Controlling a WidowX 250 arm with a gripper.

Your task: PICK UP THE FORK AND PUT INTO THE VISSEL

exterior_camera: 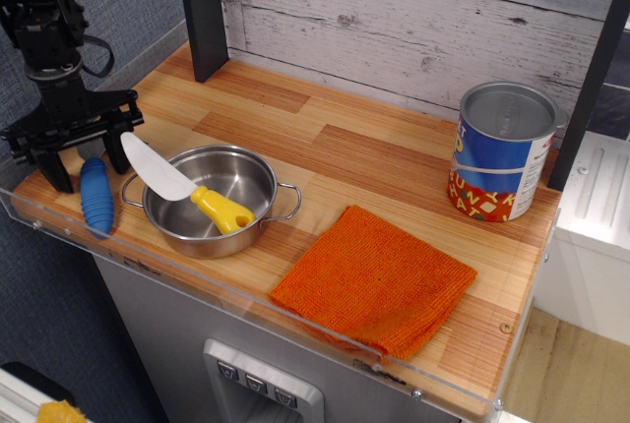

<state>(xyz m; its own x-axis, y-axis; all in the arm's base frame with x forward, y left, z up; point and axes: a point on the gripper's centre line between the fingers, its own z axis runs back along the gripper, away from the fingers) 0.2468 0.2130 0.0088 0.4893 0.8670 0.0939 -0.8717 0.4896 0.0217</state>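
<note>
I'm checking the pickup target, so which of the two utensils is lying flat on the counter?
The blue-handled fork, flat on the wood under the open gripper. The yellow-handled knife instead rests tilted in the steel pot, blade over its rim.

Whitewashed plank wall (413, 20) behind wooden counter (354, 152).

I noted fork (96, 195) handle: ribbed blue plastic, matt. Vissel (210, 201): polished steel, mirror-glossy. Knife (184, 187): smooth white and yellow plastic. Cloth (375, 279): coarse orange weave. Counter (364, 162): satin wood planks. Can (501, 151): dull metal lid, glossy label.
</note>
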